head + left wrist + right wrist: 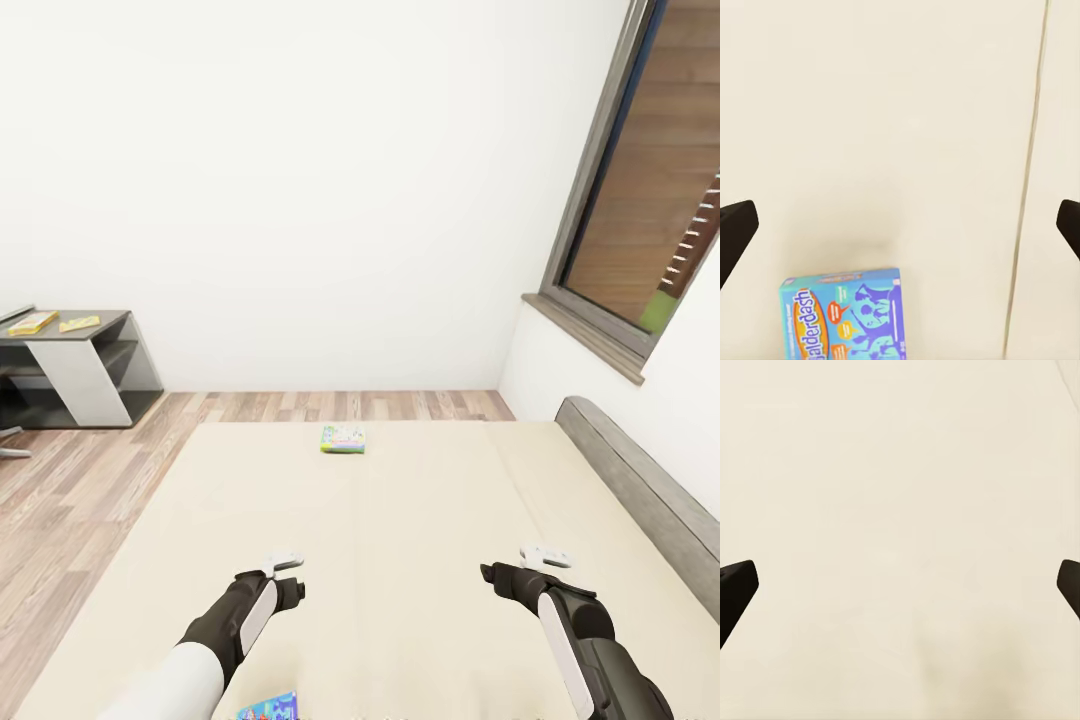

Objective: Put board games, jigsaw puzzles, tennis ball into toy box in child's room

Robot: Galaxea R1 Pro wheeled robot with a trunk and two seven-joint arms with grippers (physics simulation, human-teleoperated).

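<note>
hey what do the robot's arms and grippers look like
The left arm is white higher up, and both arms have black forearms with a white panel along each. The left gripper and right gripper have small white housings; in the wrist views their fingers are blunt and black.

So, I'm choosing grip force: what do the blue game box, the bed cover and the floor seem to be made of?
The blue game box looks like printed cardboard: flat cover, crisp edges, slight sheen. The bed cover reads as matte cream fabric, with a seam line in the left wrist view, though the render shows no weave. The floor looks like wood planks, with visible grain and staggered board joints.
</note>
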